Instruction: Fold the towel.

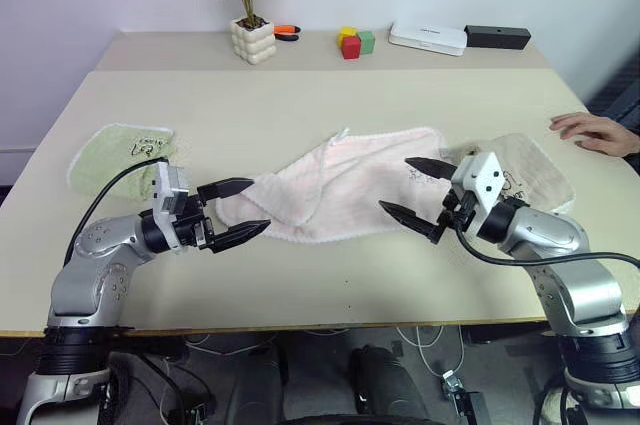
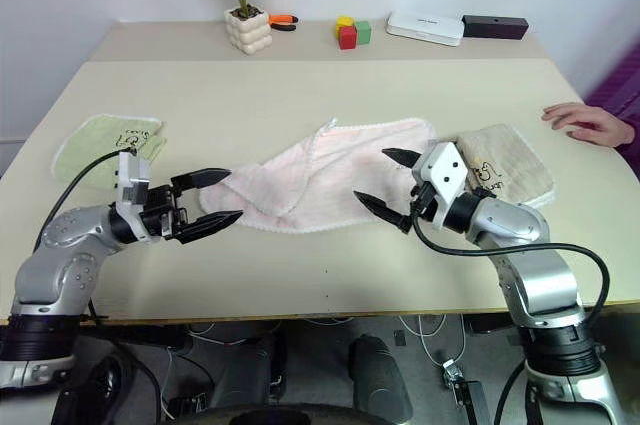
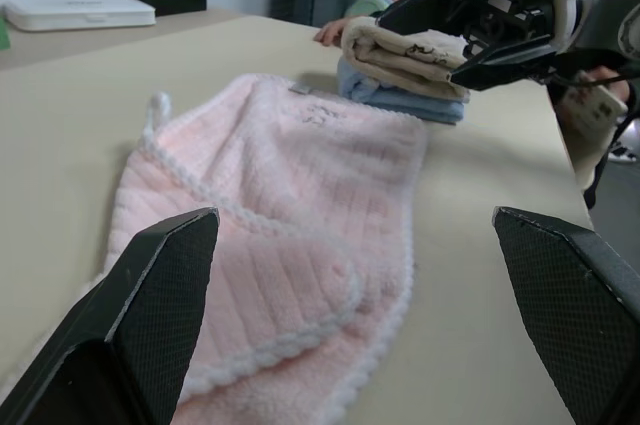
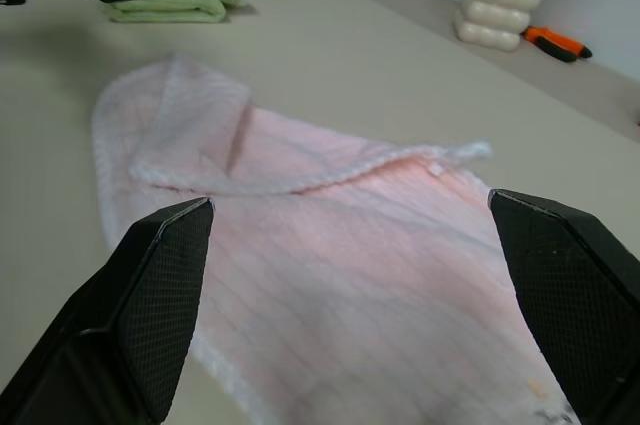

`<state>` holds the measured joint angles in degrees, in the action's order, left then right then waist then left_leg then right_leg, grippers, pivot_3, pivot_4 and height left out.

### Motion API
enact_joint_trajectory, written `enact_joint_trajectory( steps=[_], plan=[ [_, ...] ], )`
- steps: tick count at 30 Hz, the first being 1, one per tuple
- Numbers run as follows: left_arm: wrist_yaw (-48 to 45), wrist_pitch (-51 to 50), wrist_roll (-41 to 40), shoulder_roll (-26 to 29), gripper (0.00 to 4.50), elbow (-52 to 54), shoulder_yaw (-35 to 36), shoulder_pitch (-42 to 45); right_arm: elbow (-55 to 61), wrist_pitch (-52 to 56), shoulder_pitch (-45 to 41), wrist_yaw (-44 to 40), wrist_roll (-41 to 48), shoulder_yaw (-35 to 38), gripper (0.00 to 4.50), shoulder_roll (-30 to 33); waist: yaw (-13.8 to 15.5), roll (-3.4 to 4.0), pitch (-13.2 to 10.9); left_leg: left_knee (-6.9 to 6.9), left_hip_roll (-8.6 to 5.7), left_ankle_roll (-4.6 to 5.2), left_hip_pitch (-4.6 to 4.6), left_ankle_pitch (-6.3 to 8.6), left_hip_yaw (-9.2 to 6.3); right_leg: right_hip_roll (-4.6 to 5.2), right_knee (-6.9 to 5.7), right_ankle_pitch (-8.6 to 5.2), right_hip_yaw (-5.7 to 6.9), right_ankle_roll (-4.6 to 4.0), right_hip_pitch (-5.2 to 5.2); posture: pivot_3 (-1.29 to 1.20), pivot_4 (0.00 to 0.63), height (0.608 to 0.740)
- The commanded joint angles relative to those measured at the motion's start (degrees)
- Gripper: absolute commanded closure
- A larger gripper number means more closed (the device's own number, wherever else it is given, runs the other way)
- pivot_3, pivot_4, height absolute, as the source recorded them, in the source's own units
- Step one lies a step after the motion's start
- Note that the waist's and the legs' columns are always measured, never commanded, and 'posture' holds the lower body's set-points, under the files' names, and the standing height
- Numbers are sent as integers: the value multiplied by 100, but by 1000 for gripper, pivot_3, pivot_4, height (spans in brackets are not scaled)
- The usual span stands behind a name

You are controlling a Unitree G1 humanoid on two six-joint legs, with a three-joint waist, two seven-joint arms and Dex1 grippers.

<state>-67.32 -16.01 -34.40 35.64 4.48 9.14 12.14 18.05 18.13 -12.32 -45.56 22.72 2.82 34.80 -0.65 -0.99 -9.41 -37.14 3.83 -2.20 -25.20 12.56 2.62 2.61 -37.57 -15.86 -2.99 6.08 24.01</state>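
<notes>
**Pink towel lying loose mid-table, both grippers spread and empty**

Biggest thing first: a beige table (image 1: 300, 105) with a smooth matte top and a second, narrower table butted against its far edge.

The pale pink towel (image 1: 345, 185) lies around the middle of the table, a bit toward the near edge. Its long axis runs slantwise, from the near-left end up toward the far-right end. It's soft ribbed terry with a white stitched border, and it isn't flat: one part is flopped over along the left end, so the outline is lopsided. A little loop tag sticks out at its far edge.

Its right end sits just beside a folded beige towel (image 1: 525, 173), which in the left wrist view is stacked on something pale blue. A folded light green towel (image 1: 120, 150) sits near the left edge, well apart from the pink one.

The left gripper (image 1: 243, 208) hangs at the towel's left end, black fingers spread wide, pinching nothing. The right gripper (image 1: 415, 192) hangs over the right end, also spread wide and empty.

A person's hand (image 1: 597, 132) rests flat at the right edge.

On the far table: a white bumpy plant pot (image 1: 252, 40), a white flat box (image 1: 428, 38), a black box (image 1: 497, 37), and coloured blocks (image 1: 354, 42).
</notes>
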Motion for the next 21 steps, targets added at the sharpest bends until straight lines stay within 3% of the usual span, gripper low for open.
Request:
enact_joint_trajectory(
  steps=[1, 21],
  plan=[
    [37, 20, -68, 77, 0, 141, 141, 21, 0, -191, -166, -17, -14, 1, 11, -58, -2, 1, 0, 1, 0, 0, 0, 0, 0, 0, 0, 0, 0, 0, 0, 0, 150, 740],
    [-248, 110, -63, 252, 0, 76, 98, 170, -183, -478, -581, 136, -216, -376, 11, -654, 10, 1, 0, 1, 0, 0, -1, 0, 0, 0, 0, 0, 1, 0, 1, 0, 150, 740]
  ],
)
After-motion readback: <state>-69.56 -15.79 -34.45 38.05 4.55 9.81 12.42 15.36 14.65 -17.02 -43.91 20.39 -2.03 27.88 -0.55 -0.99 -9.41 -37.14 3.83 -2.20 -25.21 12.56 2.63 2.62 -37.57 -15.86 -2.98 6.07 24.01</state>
